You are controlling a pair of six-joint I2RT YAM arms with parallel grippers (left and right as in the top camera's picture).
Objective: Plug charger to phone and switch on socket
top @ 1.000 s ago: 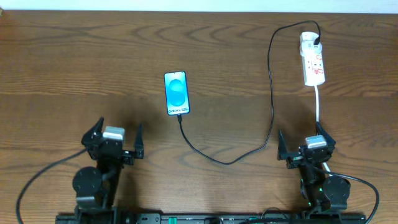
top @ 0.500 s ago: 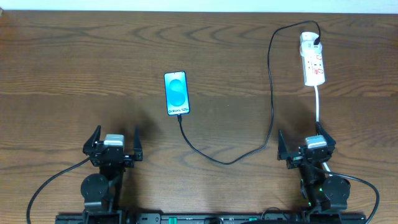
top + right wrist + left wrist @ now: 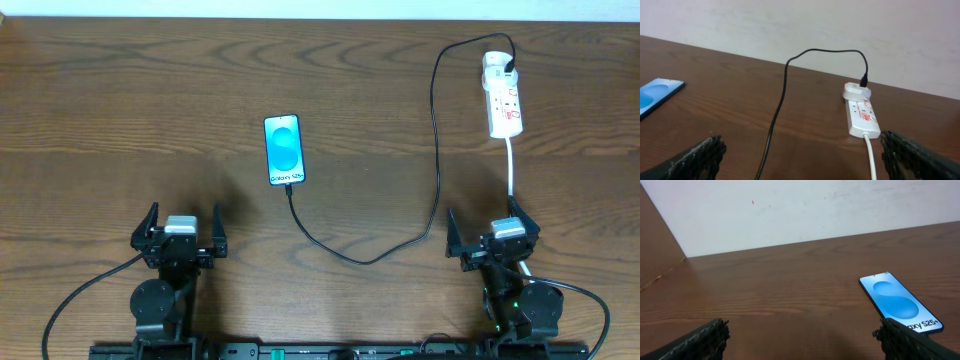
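The phone lies face up mid-table, blue screen lit; it also shows in the left wrist view and at the left edge of the right wrist view. The black charger cable runs from the phone's near end in a loop up to the socket, a white power strip with red switches at the far right, where its black plug sits; both show in the right wrist view, the cable and the socket. My left gripper is open and empty at the near left. My right gripper is open and empty at the near right.
A white cord runs from the socket toward my right gripper, seen also in the right wrist view. A pale wall stands behind the table's far edge.
My left arm has drawn back toward the near edge and turned its gripper square to the table. The right arm, phone, cable and socket have not moved.
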